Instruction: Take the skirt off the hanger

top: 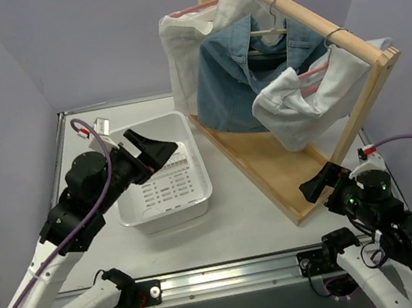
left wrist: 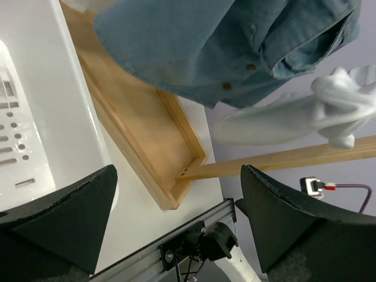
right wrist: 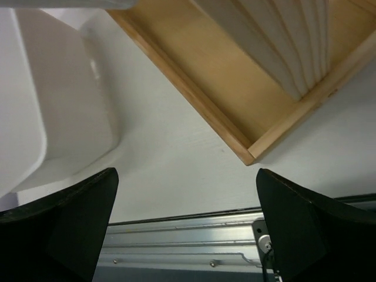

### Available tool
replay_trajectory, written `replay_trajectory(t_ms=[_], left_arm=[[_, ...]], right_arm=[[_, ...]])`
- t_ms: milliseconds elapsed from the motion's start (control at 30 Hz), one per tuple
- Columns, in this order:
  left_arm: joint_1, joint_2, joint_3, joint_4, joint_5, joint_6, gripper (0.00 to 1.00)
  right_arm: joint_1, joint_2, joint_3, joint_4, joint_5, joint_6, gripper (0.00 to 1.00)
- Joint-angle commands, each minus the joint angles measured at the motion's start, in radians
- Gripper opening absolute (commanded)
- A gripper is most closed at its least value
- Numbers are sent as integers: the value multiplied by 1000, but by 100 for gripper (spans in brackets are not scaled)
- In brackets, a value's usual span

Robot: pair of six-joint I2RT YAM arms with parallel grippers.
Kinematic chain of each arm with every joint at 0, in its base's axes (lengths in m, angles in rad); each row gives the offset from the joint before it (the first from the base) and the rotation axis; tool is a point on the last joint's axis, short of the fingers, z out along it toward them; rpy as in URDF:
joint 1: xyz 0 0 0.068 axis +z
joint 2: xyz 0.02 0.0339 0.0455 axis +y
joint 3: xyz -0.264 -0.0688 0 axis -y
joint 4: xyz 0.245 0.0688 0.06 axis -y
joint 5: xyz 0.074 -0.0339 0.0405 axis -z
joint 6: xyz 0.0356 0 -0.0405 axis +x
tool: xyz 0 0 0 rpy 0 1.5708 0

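right gripper (top: 318, 183) sits low at the near right, just beside the near corner of the wooden rack (top: 257, 153). Its fingers are spread, nothing between them. left gripper (top: 164, 151) hangs over the white basket (top: 170, 212), fingers likewise spread and empty.

Right wrist view gives only the basket wall, table (right wrist: 176, 158) and rack base corner, with no skirt in it. Left wrist view catches the skirt (left wrist: 194, 47) from below, past its fingers (left wrist: 64, 217). Only the top view shows the hanger (top: 271, 30) and rail (top: 301, 15).

The skirt is blue denim with brown buttons and a rumpled waist. It is on the hanger mid-rail, between two white garments (top: 300, 102), hem close to the rack base. It is well apart from both grippers, above and beyond the left one.
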Motion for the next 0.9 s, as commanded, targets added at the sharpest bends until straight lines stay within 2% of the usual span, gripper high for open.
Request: replay_trajectory(t_ms=[0,167,267,367,400,500,700,867], left_arm=[[3,31,199,-280,-101,83,95],[2,77,343,-221,23,132,93],[-15,164,457,-201,125,276,92],[-63,240,521,-183,158,414,91],[-102,261,534,-136,166,498,91],[-150,313,520,-24,166,598,91],[-196,438,569,95,285,706,91],[-210,447,546,259,414,808,94]], right_arm=[[24,129,5,-80,81,-80,100],[24,235,23,-130,14,-92,100],[25,201,46,-127,-17,-116,100],[25,158,34,-117,-30,-156,100],[25,149,32,-121,-16,-175,100],[27,100,43,-133,21,-186,100],[27,-15,106,-143,20,-65,100],[27,-130,178,-143,4,25,100]])
